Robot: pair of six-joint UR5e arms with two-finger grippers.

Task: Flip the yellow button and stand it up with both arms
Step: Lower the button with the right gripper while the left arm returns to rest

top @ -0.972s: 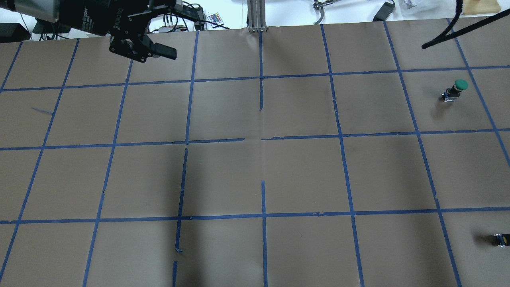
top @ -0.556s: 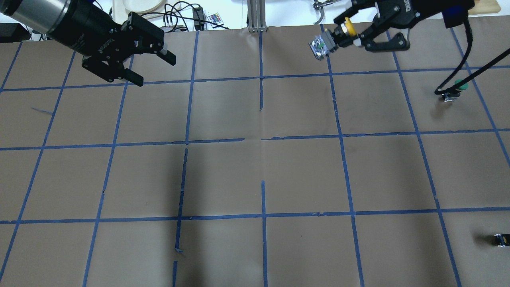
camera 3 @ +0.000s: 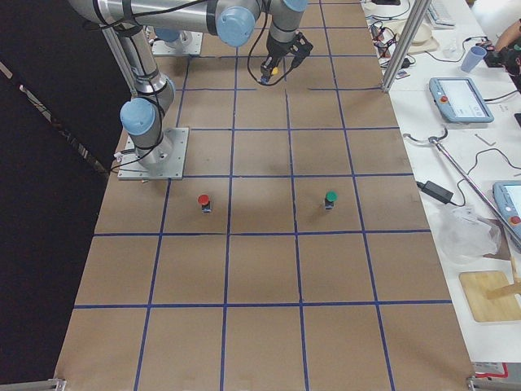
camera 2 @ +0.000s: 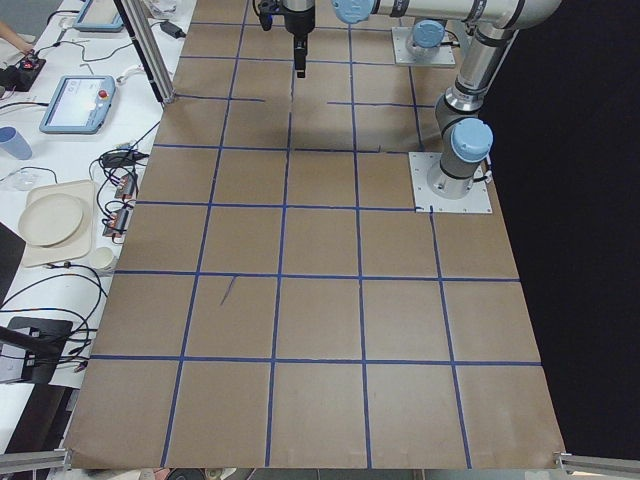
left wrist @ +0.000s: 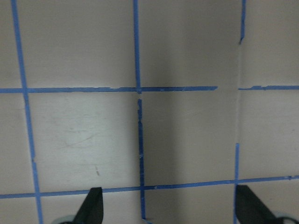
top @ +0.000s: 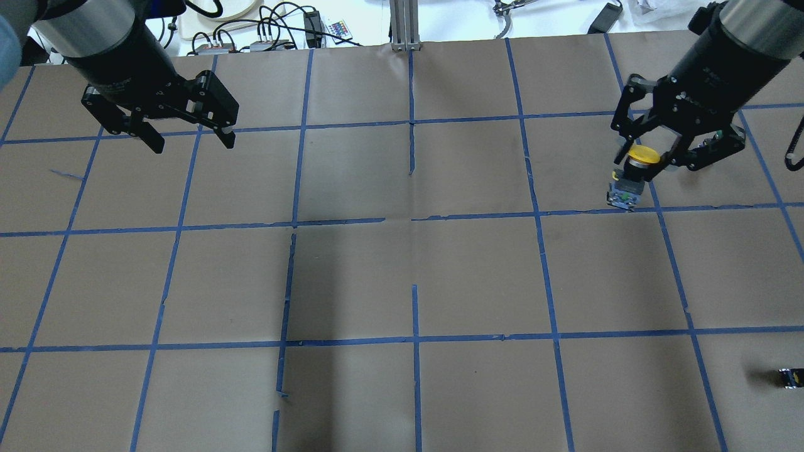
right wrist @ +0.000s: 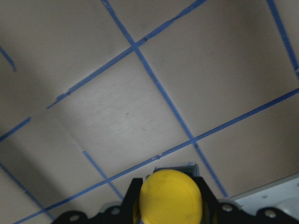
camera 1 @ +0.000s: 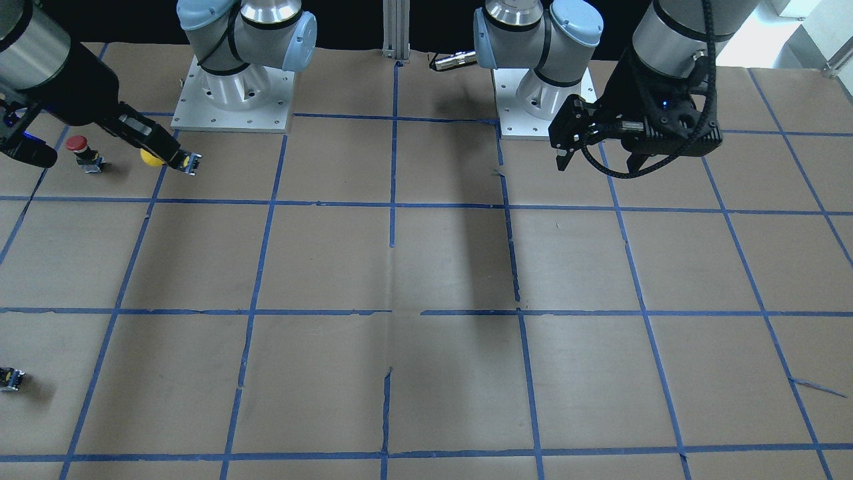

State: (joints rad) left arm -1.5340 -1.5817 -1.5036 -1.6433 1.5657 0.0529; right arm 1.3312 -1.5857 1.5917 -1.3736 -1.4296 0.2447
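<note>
Your left gripper is hanging fingers-down with jaws spread wide, while your right gripper is also pointing down, jaws pinching the yellow button just under its cap.

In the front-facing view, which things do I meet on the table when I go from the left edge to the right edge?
small dark block → red button → yellow button → left gripper

The yellow button, a small switch, sits tilted and clamped in the right gripper, round yellow cap toward the wrist, grey metallic body pointing away. The left gripper hangs well apart, jaws spread.
</note>
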